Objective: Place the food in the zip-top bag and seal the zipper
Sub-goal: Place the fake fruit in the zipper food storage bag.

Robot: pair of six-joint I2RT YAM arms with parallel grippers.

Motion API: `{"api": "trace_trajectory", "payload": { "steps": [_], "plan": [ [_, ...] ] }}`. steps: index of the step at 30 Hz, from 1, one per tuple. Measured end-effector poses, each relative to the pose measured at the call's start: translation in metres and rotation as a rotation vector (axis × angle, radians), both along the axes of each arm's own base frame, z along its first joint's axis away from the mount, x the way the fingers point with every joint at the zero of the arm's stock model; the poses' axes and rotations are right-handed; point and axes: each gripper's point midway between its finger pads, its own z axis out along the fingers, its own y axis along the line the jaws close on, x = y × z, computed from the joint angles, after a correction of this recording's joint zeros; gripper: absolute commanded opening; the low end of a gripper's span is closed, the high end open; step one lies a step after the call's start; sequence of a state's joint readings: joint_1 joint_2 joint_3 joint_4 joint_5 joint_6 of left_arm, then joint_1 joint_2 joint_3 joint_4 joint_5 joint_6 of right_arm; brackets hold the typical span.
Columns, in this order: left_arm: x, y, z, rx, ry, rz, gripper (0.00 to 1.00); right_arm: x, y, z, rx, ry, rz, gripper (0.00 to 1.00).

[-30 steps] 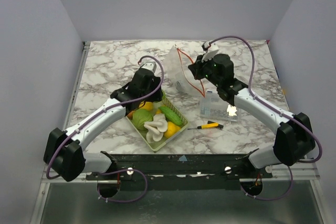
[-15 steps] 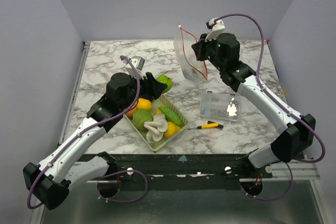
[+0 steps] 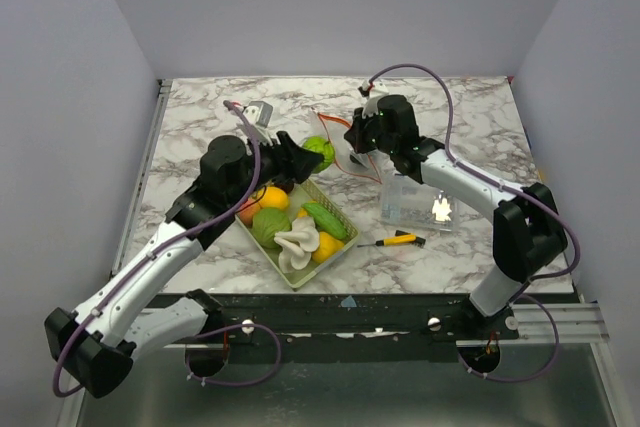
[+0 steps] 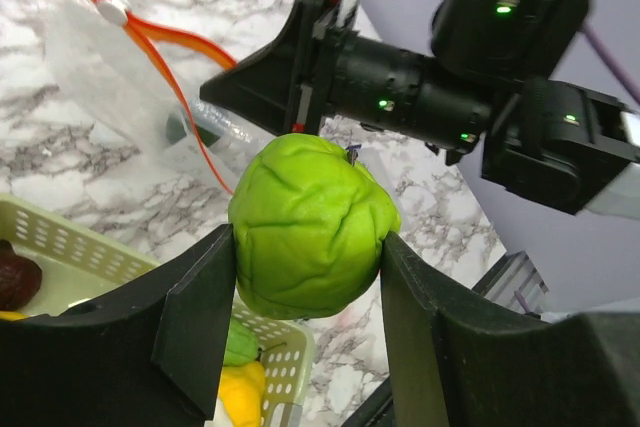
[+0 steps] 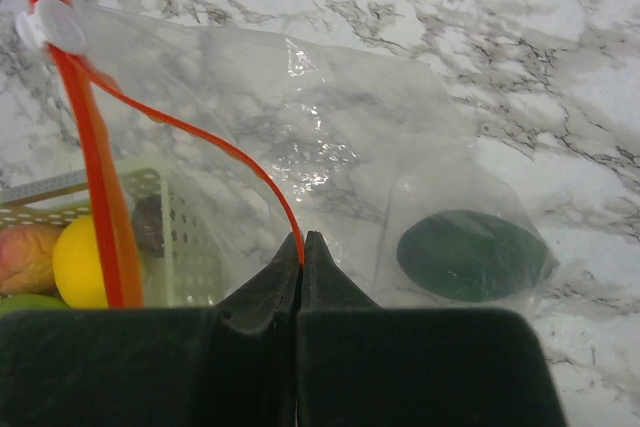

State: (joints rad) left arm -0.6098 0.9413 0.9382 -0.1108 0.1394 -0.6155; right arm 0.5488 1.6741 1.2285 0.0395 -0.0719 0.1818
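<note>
Left gripper (image 4: 308, 267) is closed partway on a round green toy vegetable (image 4: 305, 222), which is clamped between both fingers and held in the air just in front of the zip-top bag (image 4: 110, 67). Right gripper (image 5: 302, 247) is pinched fully shut on the bag's rim at the zipper (image 5: 95, 177), so one lip is held up off the marble table (image 3: 200, 117); the other lip is not held. One dark green piece (image 5: 470, 254) is seen already inside the bag, low down. More food is left in the mesh basket (image 3: 328, 265), just beside the bag. Risks, as judged: the mouth is held at one point only, so it may be too slack or narrow for the round piece. The piece could be pushed against the film instead of through the opening, the bag dragged, and the rim pulled out of the pinch. If released early, the piece could roll away across the table. The grippers are close together, so a collision on approach is possible.
</note>
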Motion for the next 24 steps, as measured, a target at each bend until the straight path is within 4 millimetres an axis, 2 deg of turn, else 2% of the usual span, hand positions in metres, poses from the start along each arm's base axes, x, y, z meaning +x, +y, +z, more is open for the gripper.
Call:
{"api": "trace_trajectory", "payload": {
  "steps": [3,8,13,16,21,24],
  "plan": [
    [0.018,-0.011,-0.010,0.001,0.082,0.013,0.00,-0.003,0.003,0.010,0.036,-0.004,-0.002,0.01],
    [0.051,-0.034,-0.005,-0.030,0.165,0.044,0.00,-0.006,0.005,0.035,0.099,-0.034,-0.005,0.01],
    [0.074,-0.050,0.005,-0.065,0.209,0.062,0.00,-0.007,0.006,0.039,0.124,-0.026,-0.015,0.01],
    [0.090,-0.058,0.002,-0.057,0.256,0.087,0.00,-0.007,0.007,0.040,0.143,-0.015,-0.023,0.01],
    [0.111,-0.057,-0.022,-0.015,0.361,0.184,0.00,-0.006,0.006,0.043,0.173,-0.006,-0.046,0.01],
    [0.117,-0.053,-0.050,0.026,0.439,0.237,0.00,-0.007,0.004,0.051,0.186,-0.015,-0.057,0.01]
  ]
}}
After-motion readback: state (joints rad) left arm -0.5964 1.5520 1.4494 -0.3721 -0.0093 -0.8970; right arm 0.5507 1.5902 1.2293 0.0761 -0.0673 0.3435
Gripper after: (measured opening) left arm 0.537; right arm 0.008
